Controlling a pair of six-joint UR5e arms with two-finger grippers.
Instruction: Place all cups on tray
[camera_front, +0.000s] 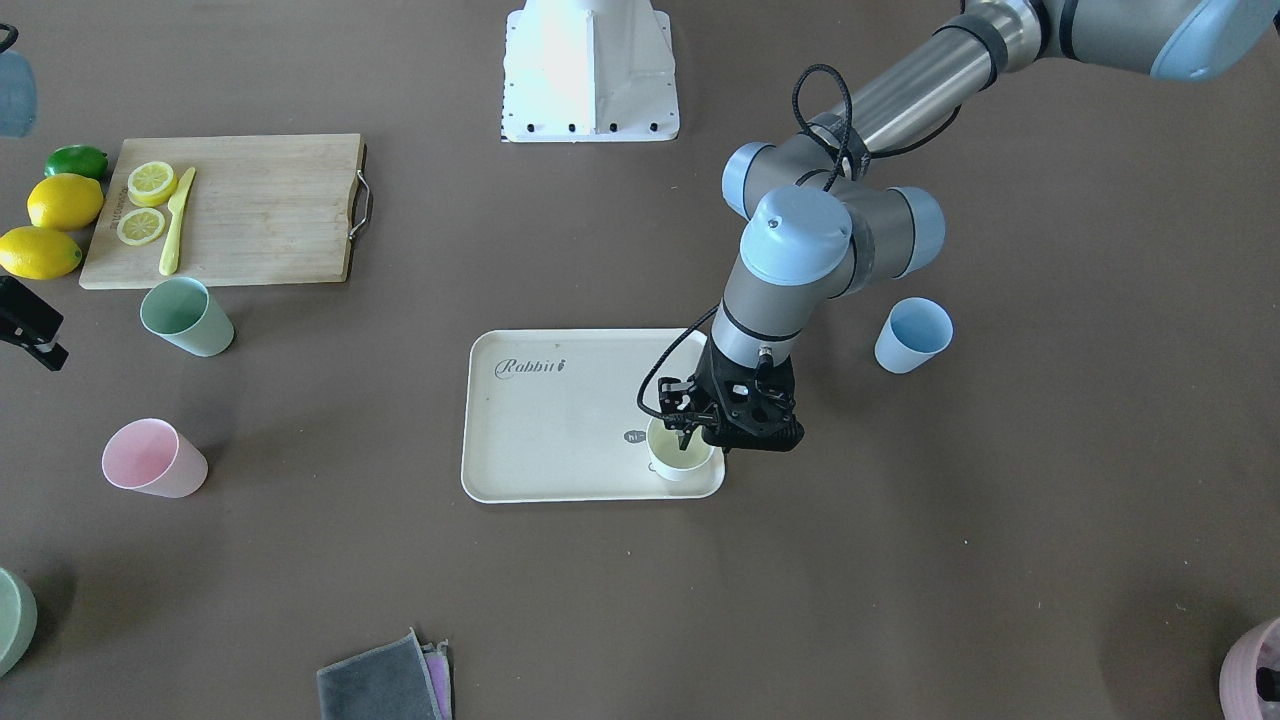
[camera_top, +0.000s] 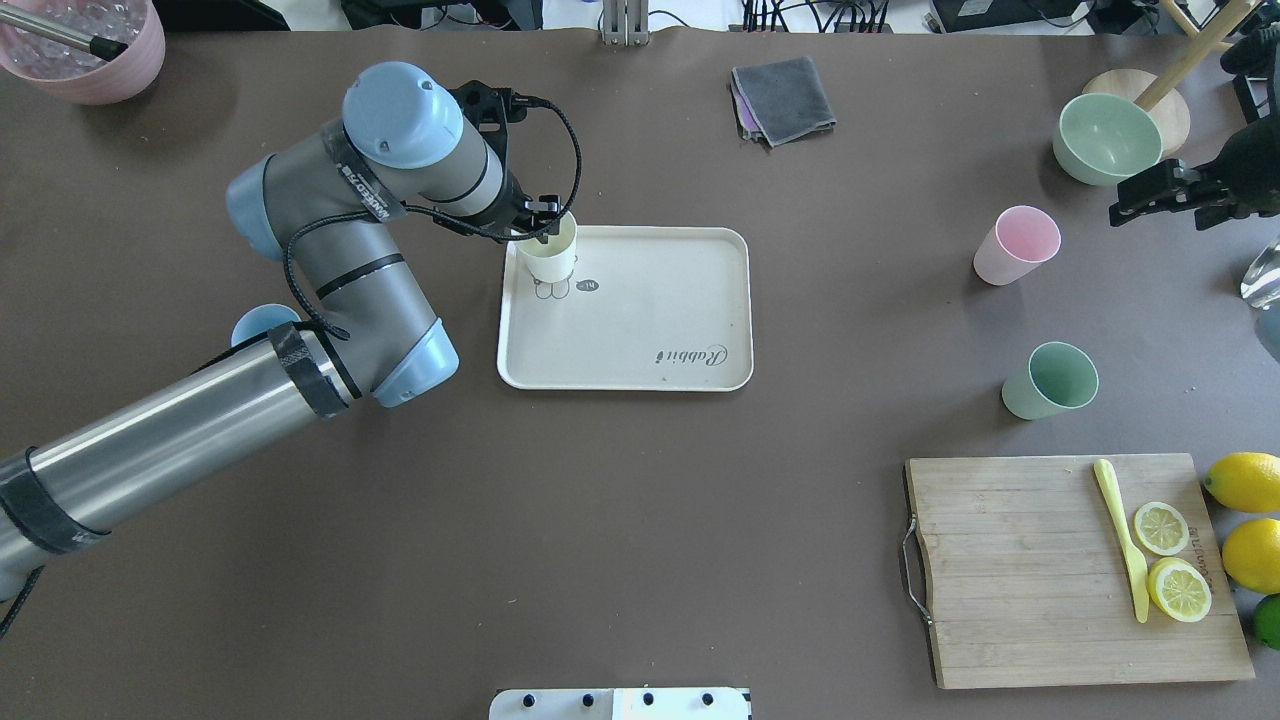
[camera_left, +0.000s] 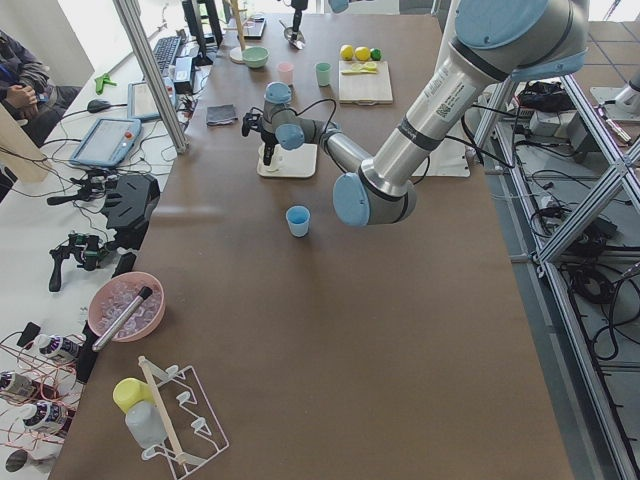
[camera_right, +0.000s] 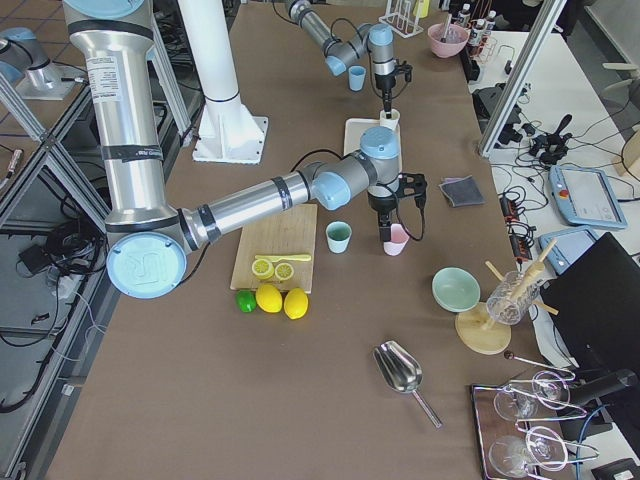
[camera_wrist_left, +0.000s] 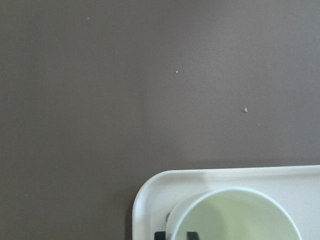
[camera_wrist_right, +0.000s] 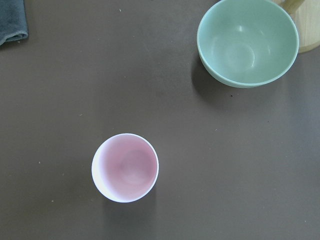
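**Cream cup set on tray, three more out**

Left claw (camera_front: 690, 437) was letting go of the cream cup's wall, cup upright in a corner of the tray (camera_front: 540, 420). Next, likely: lift straight up. Right claw (camera_top: 1150, 195) hung over the pink cup (camera_top: 1017, 243), spread wide. The pink cup, mint cup (camera_top: 1050, 380) and blue cup (camera_front: 913, 335) stood on the surface (camera_front: 900, 560), off the tray

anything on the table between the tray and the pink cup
No. In the overhead view the stretch of brown table between the tray and the pink cup is bare.
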